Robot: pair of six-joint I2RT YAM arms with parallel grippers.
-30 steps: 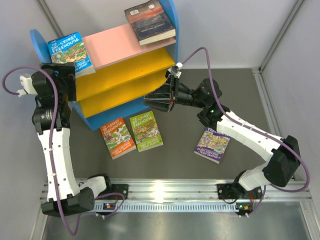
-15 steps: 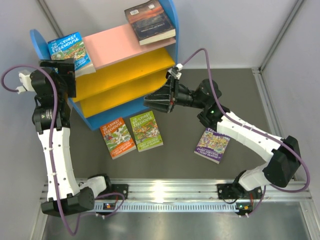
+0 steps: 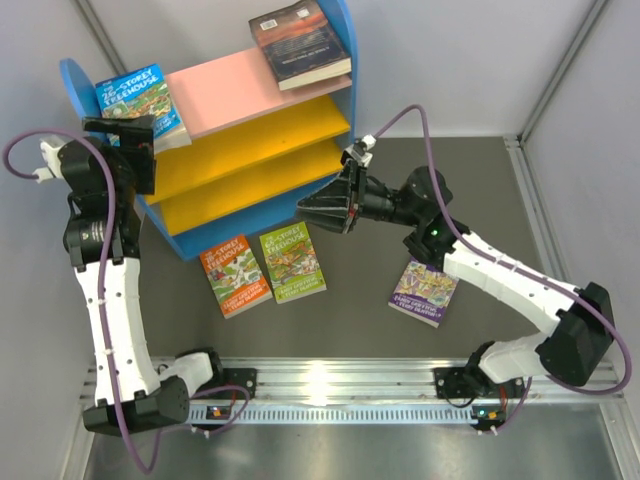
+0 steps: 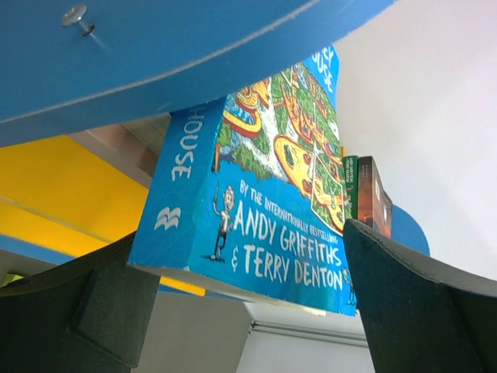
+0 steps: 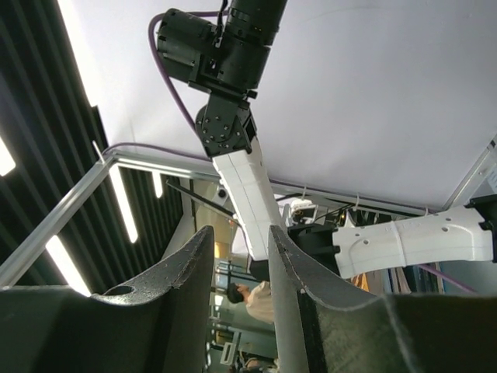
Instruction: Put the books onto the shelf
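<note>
The shelf (image 3: 245, 150) has blue sides, a pink top board and two yellow boards. A blue book (image 3: 138, 93) lies on the pink board at the left, and a dark book (image 3: 300, 42) at the right. My left gripper (image 3: 122, 132) is open at the blue book's near edge. Its wrist view shows that blue book (image 4: 264, 194) overhanging between the wide-apart fingers (image 4: 419, 295). Orange (image 3: 233, 275), green (image 3: 291, 262) and purple (image 3: 425, 291) books lie flat on the table. My right gripper (image 3: 303, 208) hangs before the lower boards, jaws narrowly open and holding nothing.
The shelf's blue side panel (image 4: 155, 54) is close above my left gripper. The right wrist view looks up past its fingers (image 5: 178, 272) at the ceiling and the left arm (image 5: 233, 132). Grey walls stand left and right of the dark table (image 3: 480, 180).
My right arm has shifted very slightly to the right, its jaws unchanged. My left gripper has shifted slightly up at the blue book's edge. The books have not moved.
</note>
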